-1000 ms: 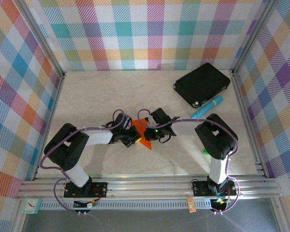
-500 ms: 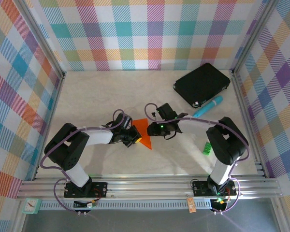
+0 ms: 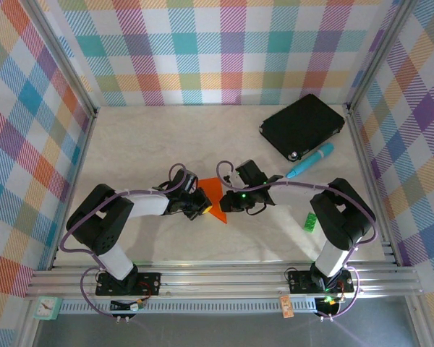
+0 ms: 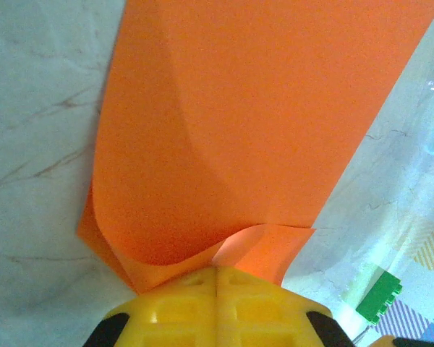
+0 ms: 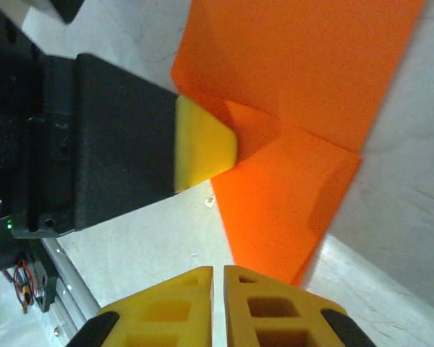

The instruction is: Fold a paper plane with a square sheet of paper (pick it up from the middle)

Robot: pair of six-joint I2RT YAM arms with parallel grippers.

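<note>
**Left gripper pins part-folded paper, right poised beside it**

The orange paper (image 3: 214,193) lies on the table (image 3: 145,144) between the two arms, part-folded, with one flap curling up. The left gripper (image 4: 217,270) is clamped on its near edge. The right gripper (image 5: 218,270), fingers slightly open with nothing between them, hovers just beside a corner of the paper. The step in hand appears to be flattening a fold. To do it well, the right's tip should sweep along the crease from the pinned end outward, pressing lightly. The left should hold firm so the paper cannot slide.
</note>
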